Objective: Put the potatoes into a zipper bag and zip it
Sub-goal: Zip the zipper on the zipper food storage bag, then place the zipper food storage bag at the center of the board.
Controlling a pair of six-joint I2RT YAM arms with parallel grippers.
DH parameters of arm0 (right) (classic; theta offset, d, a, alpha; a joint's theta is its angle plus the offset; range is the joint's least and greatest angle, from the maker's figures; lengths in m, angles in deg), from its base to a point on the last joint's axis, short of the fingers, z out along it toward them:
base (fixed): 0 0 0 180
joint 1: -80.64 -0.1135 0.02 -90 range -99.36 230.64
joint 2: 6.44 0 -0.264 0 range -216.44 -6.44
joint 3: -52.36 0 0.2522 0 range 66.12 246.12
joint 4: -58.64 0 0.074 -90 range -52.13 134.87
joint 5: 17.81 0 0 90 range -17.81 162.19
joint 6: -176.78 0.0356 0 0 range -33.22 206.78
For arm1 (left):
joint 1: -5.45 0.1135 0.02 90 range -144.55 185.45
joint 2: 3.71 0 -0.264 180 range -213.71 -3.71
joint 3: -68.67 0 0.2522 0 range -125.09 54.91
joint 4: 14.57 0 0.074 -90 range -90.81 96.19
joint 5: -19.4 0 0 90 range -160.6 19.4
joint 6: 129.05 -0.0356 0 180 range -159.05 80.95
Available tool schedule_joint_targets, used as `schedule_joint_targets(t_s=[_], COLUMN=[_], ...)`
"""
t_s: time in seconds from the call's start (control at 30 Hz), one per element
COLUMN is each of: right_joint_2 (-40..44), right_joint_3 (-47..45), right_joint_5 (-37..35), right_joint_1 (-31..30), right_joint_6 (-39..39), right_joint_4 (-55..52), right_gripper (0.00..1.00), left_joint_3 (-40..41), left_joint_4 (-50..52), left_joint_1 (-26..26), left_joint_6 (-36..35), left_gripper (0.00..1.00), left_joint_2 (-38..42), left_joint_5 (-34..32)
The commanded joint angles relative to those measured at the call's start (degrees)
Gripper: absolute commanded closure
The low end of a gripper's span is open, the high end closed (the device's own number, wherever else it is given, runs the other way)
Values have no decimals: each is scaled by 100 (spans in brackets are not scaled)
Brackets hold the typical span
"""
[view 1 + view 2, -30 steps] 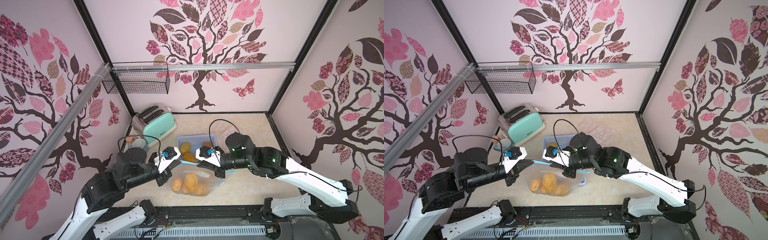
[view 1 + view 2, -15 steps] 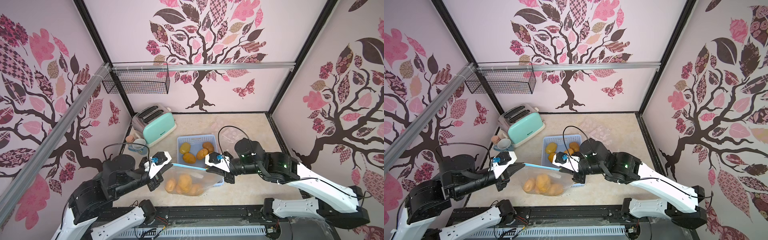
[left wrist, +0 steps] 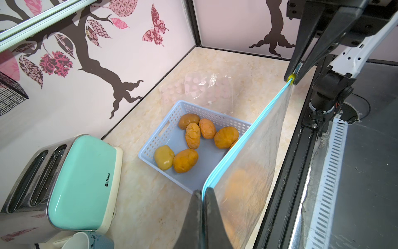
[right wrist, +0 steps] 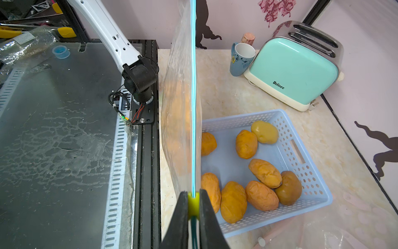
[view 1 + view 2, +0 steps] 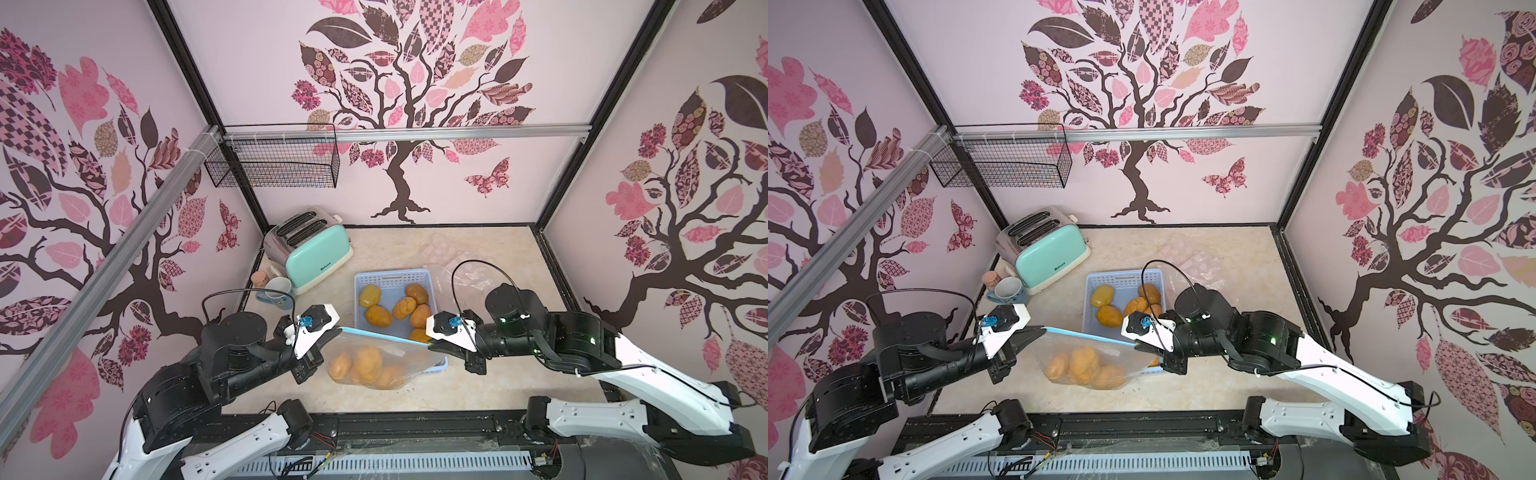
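Note:
A clear zipper bag (image 5: 401, 353) hangs stretched between my two grippers, its blue zip strip (image 5: 382, 335) taut. Several orange-tan potatoes (image 5: 365, 362) lie in its bottom. My left gripper (image 5: 338, 328) (image 3: 203, 191) is shut on one end of the strip. My right gripper (image 5: 428, 341) (image 4: 193, 191) is shut on the yellow slider (image 4: 192, 204) at the other end. In the right wrist view the strip looks pressed together along its length. More potatoes (image 5: 378, 316) (image 4: 233, 201) lie in the blue basket (image 5: 392, 274) just behind the bag.
A mint toaster (image 5: 311, 253) and a mug (image 5: 276, 289) stand at the back left. A second clear bag with pink dots (image 5: 453, 257) lies behind the basket. A wire rack (image 5: 274, 162) hangs on the wall. The black front rail (image 5: 415, 424) runs close below the bag.
My right gripper has travelled right along the blue strip, away from the left gripper. The strip now spans wider, and the bag hangs at about the same height.

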Motion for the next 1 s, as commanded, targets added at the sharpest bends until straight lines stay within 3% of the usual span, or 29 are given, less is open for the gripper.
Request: schedule_joint_targets(t_s=[0.0, 0.43, 0.57, 0.63, 0.7, 0.77, 0.97], right_joint_2=[240, 381, 294, 218, 228, 308, 560], right_joint_3=[-113, -211, -140, -18, 9, -56, -517], right_joint_5=[-275, -290, -166, 31, 60, 27, -161], right_joint_1=[27, 26, 35, 22, 29, 28, 24], right_joint_6=[85, 172, 261, 252, 316, 378, 472], right_joint_4=[-1145, -1170, -984, -903, -712, -461, 178], right_gripper=[92, 90, 62, 40, 27, 21, 18], left_joint_3=[-397, -327, -301, -344, -405, -480, -559], left_joint_4=[18, 69, 6, 14, 41, 128, 250], left_joint_1=[74, 76, 71, 77, 78, 78, 78], left_joint_6=[53, 120, 262, 367, 516, 617, 1095], left_gripper=[100, 100, 100, 100, 100, 100, 100], left_joint_2=[178, 244, 208, 166, 123, 91, 142], left_joint_5=[-622, -613, -662, -734, -886, -1121, -2684])
